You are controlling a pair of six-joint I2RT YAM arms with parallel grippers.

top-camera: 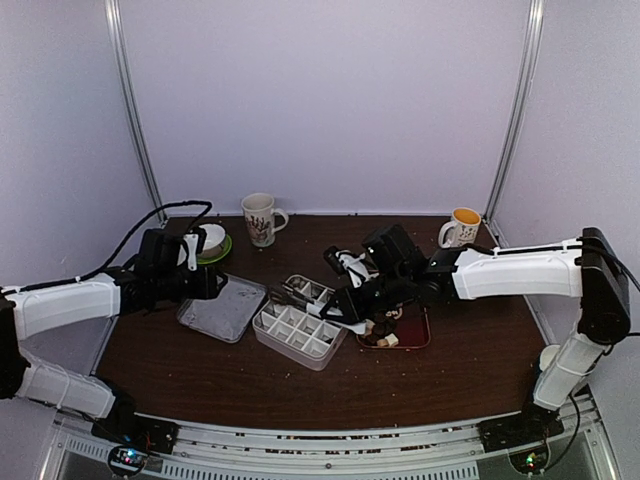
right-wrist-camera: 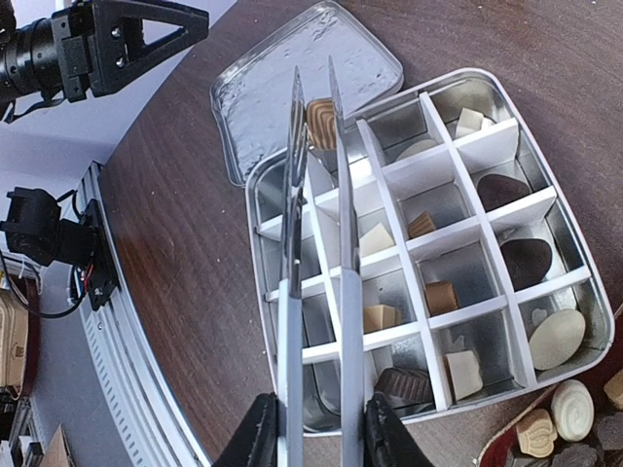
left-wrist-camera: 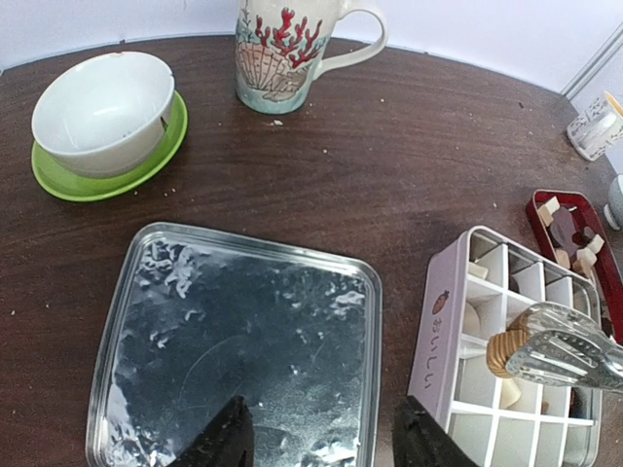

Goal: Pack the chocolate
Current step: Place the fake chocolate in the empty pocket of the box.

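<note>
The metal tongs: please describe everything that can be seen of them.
The metal tongs are two long, thin, shiny steel blades with slotted tips. The right end effector grips them at the handle end, squeezing them nearly together. Their tips pinch one tan ribbed chocolate over an edge compartment of the divided tin.

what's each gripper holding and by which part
The right gripper clamps the metal tongs at their handle end; their tips pinch a tan chocolate. The left gripper holds nothing.

Shiny perforated metal tongs [left-wrist-camera: 565, 355], matt ribbed tan chocolate [right-wrist-camera: 321, 122], crinkle-textured bright metal lid [left-wrist-camera: 243, 331], smooth pale-painted tin box [left-wrist-camera: 433, 331], dark wood-grain table [left-wrist-camera: 389, 146], glossy ceramic mug [left-wrist-camera: 282, 49]
</note>
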